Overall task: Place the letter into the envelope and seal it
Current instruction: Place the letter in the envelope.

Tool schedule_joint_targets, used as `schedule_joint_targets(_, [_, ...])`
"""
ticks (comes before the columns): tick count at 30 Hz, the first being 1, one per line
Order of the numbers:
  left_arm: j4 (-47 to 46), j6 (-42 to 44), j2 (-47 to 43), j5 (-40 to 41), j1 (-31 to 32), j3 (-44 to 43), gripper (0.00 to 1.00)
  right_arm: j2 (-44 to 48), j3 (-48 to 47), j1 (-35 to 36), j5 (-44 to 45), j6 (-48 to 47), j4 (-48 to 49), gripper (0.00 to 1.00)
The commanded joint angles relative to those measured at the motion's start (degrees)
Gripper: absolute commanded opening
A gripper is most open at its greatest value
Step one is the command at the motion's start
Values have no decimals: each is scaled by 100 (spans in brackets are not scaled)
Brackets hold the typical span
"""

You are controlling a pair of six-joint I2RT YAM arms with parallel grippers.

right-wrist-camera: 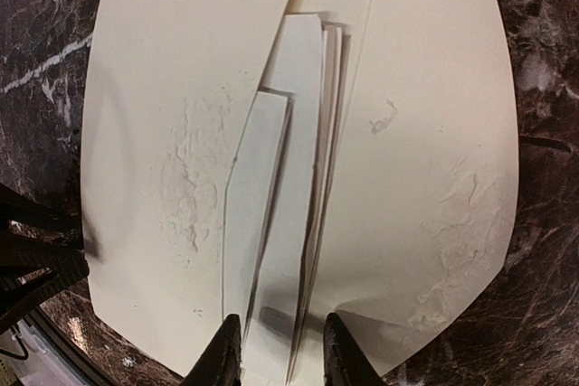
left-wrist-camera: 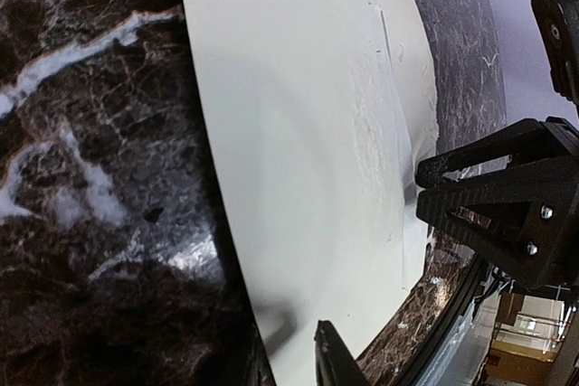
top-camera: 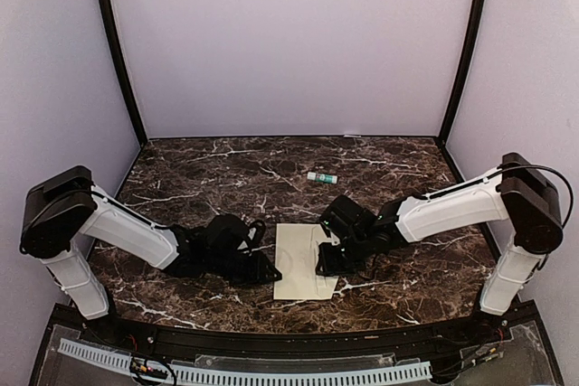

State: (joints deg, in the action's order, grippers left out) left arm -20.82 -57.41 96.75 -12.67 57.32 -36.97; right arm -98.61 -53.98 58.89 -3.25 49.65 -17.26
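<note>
Under the parted fingers of the right gripper (right-wrist-camera: 276, 350), the letter (right-wrist-camera: 298, 88) — folded to a slim strip — lies unheld in the mouth of the envelope (right-wrist-camera: 154, 88). It is best slid in straight and flat, the envelope being steadied by the left gripper (top-camera: 270, 274) — whose grip cannot be told. No writing can be read.

Desk (top-camera: 199, 174): one, dark marbled.

Paper items: two in all.
- One envelope (top-camera: 294, 273), cream.
- One letter (right-wrist-camera: 280, 214), cream, folded into a narrow layered strip.

Small white tube with a green end (top-camera: 321, 177): one.

Robot arms: two, a left arm (top-camera: 127, 228) and a right arm (top-camera: 452, 210).

Pincers: two, one per arm: left pincer (top-camera: 271, 272) and right pincer (right-wrist-camera: 282, 352).

Fingers (right-wrist-camera: 226, 359) counted on the right pincer: two. On the left pincer only one is plainly seen.
</note>
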Motion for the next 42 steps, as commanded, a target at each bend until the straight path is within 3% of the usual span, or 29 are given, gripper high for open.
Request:
schedule_joint_targets(1, [-119,-39,51,-47,49,52,20,-115,20,82,-97,19,148,28])
schedule_joint_targets(42, [-193,-42,358,-194,178,-240,15,-278,-283,156,-595,83,678,25])
